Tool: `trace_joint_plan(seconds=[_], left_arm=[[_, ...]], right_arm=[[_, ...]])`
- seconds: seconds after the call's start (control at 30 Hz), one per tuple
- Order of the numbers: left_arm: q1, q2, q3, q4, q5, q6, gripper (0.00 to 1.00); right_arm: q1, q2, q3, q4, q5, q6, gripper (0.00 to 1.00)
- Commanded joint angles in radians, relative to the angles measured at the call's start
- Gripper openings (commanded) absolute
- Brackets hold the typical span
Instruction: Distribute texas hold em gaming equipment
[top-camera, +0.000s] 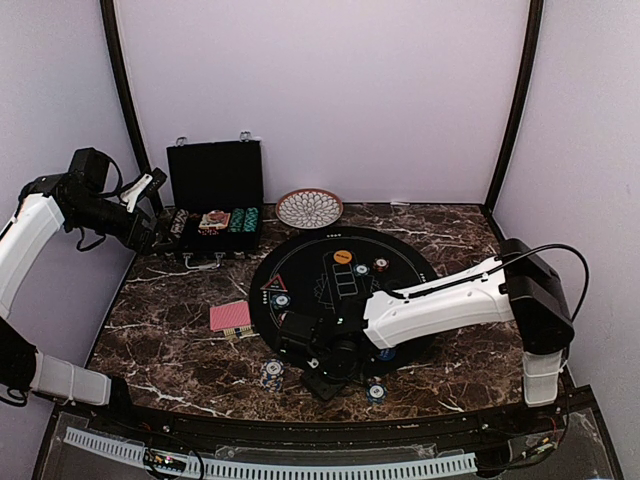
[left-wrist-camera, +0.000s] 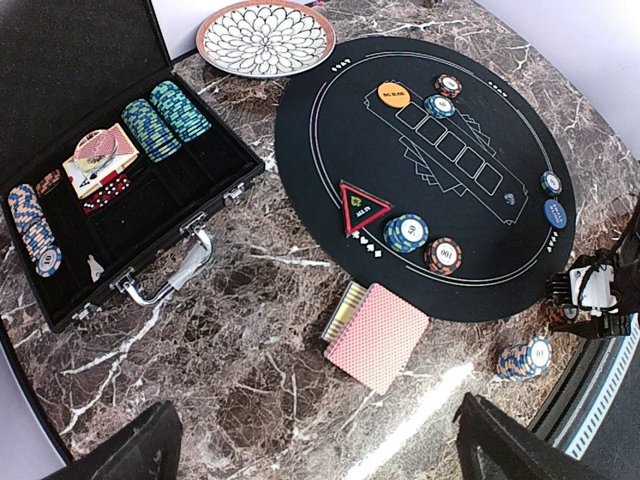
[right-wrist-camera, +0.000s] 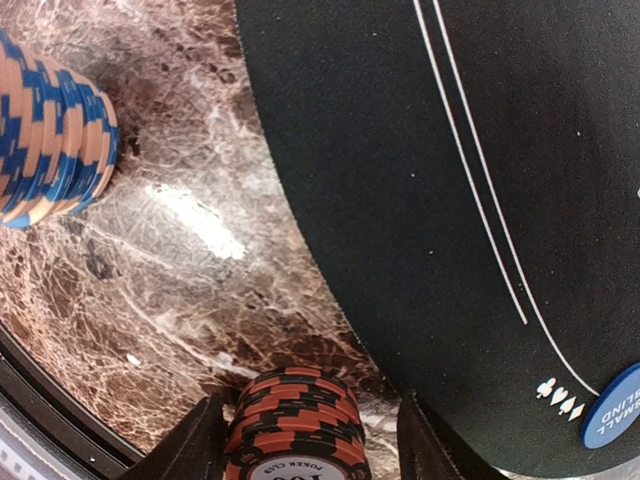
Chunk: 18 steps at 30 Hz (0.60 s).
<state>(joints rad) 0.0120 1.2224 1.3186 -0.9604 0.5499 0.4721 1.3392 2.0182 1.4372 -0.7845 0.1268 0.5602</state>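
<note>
Distribution looks partly done. On the round black mat (left-wrist-camera: 330, 150) lie the orange button (left-wrist-camera: 394, 95), the blue button (left-wrist-camera: 555, 213), the red triangle marker (left-wrist-camera: 365, 208) and several small piles of chips (left-wrist-camera: 406, 233) spread around its rim. An orange-and-blue chip stack (right-wrist-camera: 50, 130) stands on the desk (left-wrist-camera: 250, 340) just off the mat's near edge. The red-backed deck of cards (left-wrist-camera: 378, 338) lies on the desk beside the mat, with no cards dealt out as far as I can see. The open black case (left-wrist-camera: 60, 60) still holds rows of chips (left-wrist-camera: 165, 120) and a few other pieces.

The right end effector (right-wrist-camera: 305, 450) is low over the desk at the mat's near edge, its fingers (right-wrist-camera: 195, 445) flanking a red-and-black chip stack (right-wrist-camera: 295, 410). A sliver of desk shows between the stack and one finger, so the hold does not look clamped yet. The left end effector (left-wrist-camera: 320, 455) hangs high over the desk near the case, spread wide with nothing in it.

Judging from this, what is left is settling this stack at a seat, dealing the cards, and perhaps bringing more chips from the case.
</note>
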Motion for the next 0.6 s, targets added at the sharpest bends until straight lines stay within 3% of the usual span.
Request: trace_joint_plan(seconds=[0.0, 0.27, 0.57], left_arm=[[-0.004, -0.024, 0.002, -0.023, 0.015, 0.013, 0.99], [-0.004, -0.026, 0.0, -0.023, 0.012, 0.014, 0.99], [-0.005, -0.024, -0.001, -0.023, 0.016, 0.012, 0.99]], right_arm=[[0.009, 0.01, -0.003, 0.016, 0.002, 0.007, 0.55], [0.009, -0.002, 0.013, -0.009, 0.007, 0.009, 0.36], [0.009, -0.059, 0.067, -0.073, 0.01, 0.014, 0.29]])
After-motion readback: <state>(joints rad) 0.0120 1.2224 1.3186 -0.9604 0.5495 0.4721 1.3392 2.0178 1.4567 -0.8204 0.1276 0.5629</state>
